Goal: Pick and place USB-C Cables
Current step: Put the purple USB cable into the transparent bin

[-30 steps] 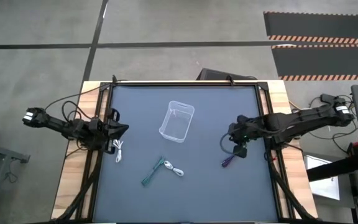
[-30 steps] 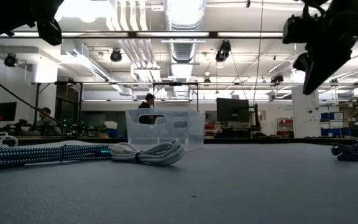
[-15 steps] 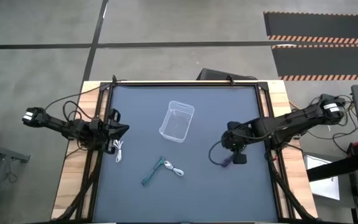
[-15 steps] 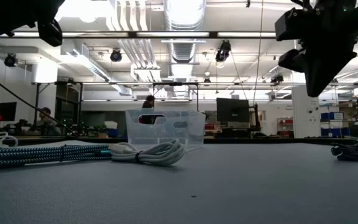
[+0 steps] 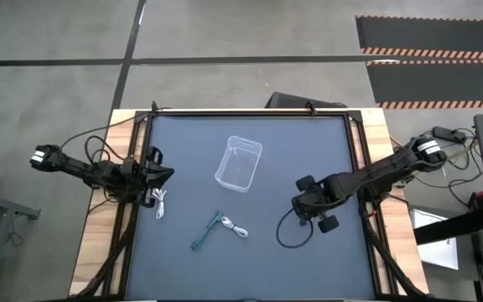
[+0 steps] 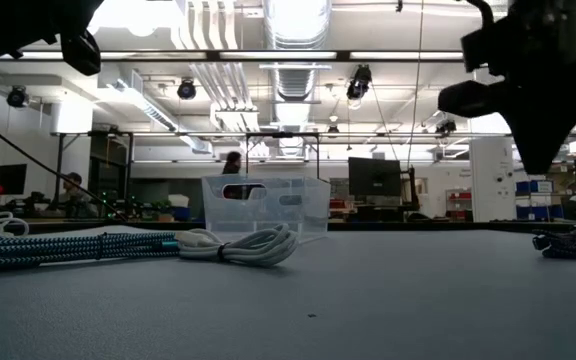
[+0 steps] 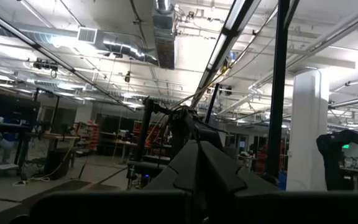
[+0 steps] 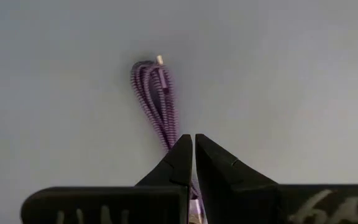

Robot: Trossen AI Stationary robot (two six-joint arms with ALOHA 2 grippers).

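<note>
The purple cable (image 8: 157,93) lies bundled on the table at the right; it also shows in the low view (image 6: 566,241). In the high view the right arm hides it. My right gripper (image 8: 193,142) is shut and hangs above it, pointing down, clear of the table (image 6: 540,150). My left gripper (image 5: 168,174) is shut and waits at the table's left edge, close to a white cable (image 5: 159,204). A teal cable (image 5: 205,231) and a second white cable (image 5: 239,229) lie side by side near the table's middle.
A clear bin (image 5: 239,164) stands upright at the far middle of the table; it also shows in the low view (image 6: 265,205). A black arm wire (image 5: 290,233) loops over the table below the right gripper. People (image 6: 233,162) show in the room behind.
My right gripper has moved toward the table's near edge and a little to the left. It now stands over the purple cable and covers it in the high view. The cable has stayed where it was.
</note>
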